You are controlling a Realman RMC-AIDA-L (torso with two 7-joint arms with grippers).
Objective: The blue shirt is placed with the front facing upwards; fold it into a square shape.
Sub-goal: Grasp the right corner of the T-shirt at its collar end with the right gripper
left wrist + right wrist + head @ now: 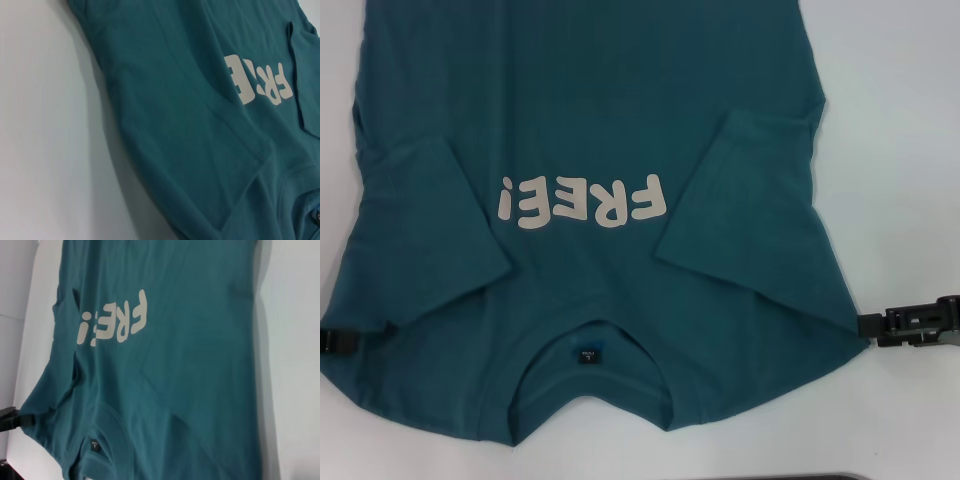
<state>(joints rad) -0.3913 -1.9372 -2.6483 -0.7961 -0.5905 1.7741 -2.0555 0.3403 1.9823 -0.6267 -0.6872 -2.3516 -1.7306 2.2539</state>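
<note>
Right claw and left claw at the blue shirt's shoulders; grip cannot be told.
Both sleeves lie folded inward on the white counter; folding the body into a square remains.

the blue shirt lies flat and spread out, front face up. colour: dark teal-blue. an off-white "free!" print runs across the chest and reads upside down in the head view. the collar lies at the near end, with a small dark neck label inside it. both short sleeves are folded inward onto the chest, one on each side of the print. the hem end runs out of the head view at the far side.
</note>
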